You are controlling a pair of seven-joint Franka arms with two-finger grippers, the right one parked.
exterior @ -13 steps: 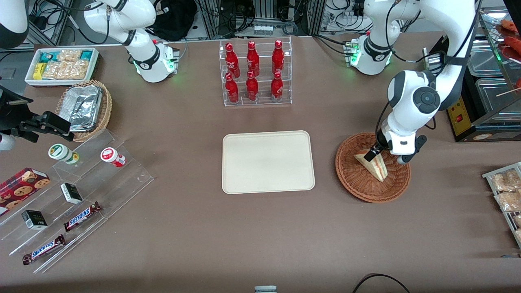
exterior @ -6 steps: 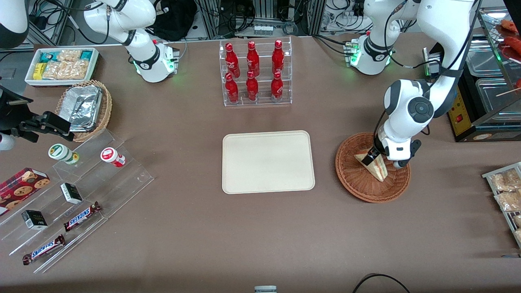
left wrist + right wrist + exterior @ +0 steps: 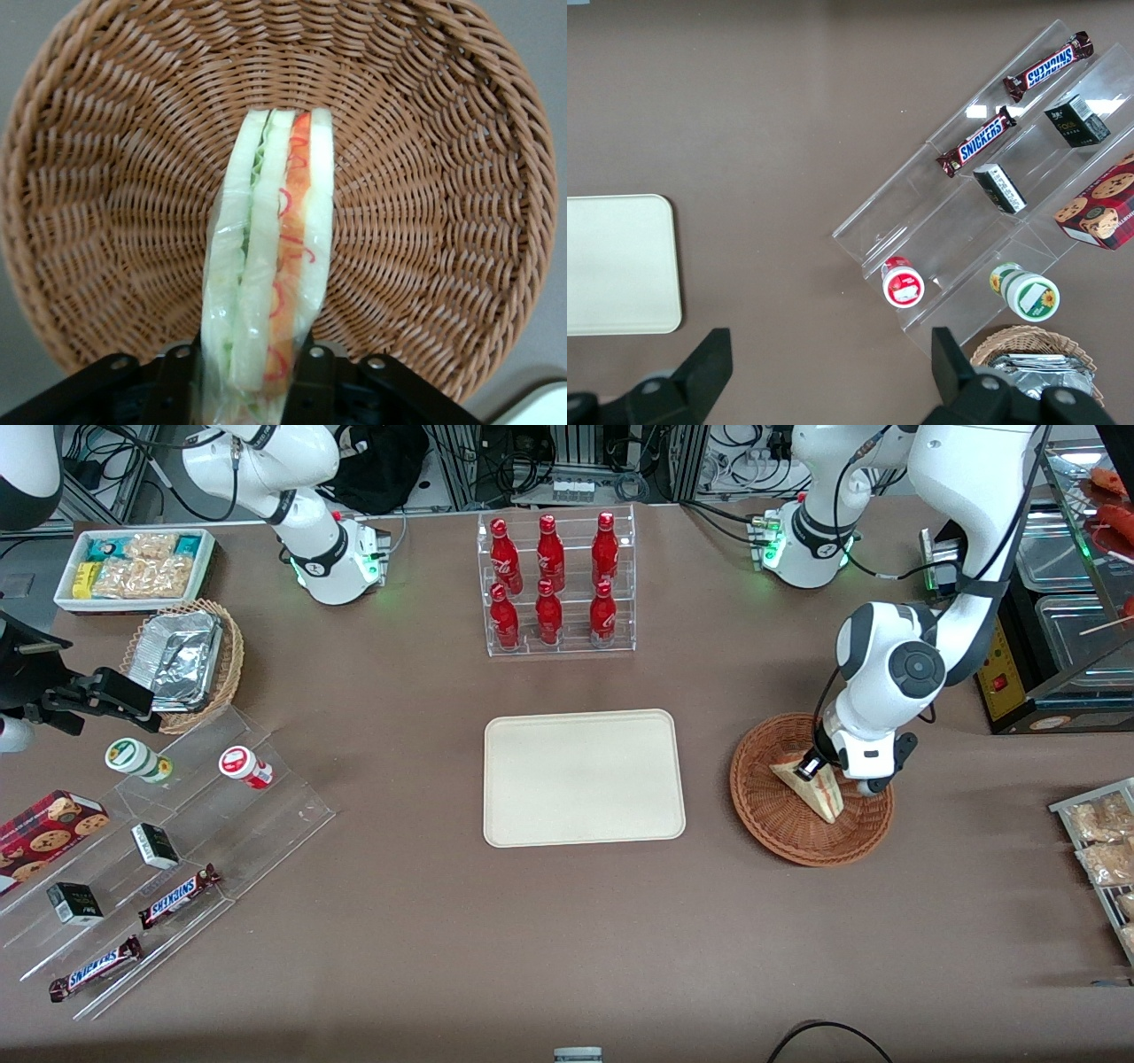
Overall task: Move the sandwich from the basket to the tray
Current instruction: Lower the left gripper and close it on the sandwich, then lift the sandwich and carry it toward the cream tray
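One gripper (image 3: pixel 252 367) is clamped on the sandwich (image 3: pixel 270 266) end inside the basket (image 3: pixel 780 824); its slippery wrap may slide out before reaching the tray (image 3: pixel 584 777).

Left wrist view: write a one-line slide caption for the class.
End effector shut on the wrapped sandwich, which stands on edge in the reddish-brown wicker basket.

The sandwich (image 3: pixel 813 786) lies in the basket (image 3: pixel 780 828), gripped by the hand (image 3: pixel 811 766), beside the tray (image 3: pixel 584 777).
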